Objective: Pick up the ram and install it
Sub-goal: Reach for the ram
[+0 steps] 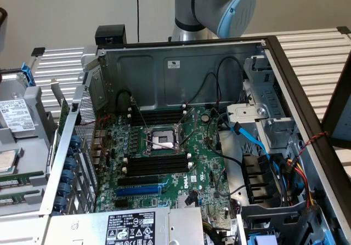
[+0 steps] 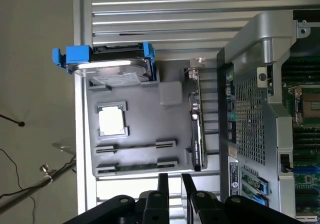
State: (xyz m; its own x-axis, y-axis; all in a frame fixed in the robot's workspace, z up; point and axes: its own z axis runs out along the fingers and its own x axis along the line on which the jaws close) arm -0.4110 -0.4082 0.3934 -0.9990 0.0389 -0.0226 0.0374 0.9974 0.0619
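The ram (image 2: 196, 129) stands on its long edge in a grey parts tray (image 2: 140, 129), beside the open computer case; black chips show along it. In the exterior view its green board shows in the tray's near part, in front of the processor chip. My gripper (image 2: 175, 184) hovers above the tray, open, with nothing between its two black fingers (image 2: 162, 184). The ram's near end sits a short way past the fingertips, apart from them. Black memory slots (image 1: 156, 165) lie on the motherboard on both sides of the processor socket (image 1: 162, 141).
The tray also holds a hard drive in a blue bracket (image 2: 107, 63) and a processor chip (image 2: 111, 120). A blue expansion slot (image 1: 140, 190) lies near the memory slots. Cables (image 1: 258, 146) and a drive cage crowd the case at the exterior view's right. The perforated case wall (image 2: 250, 119) rises beside the tray.
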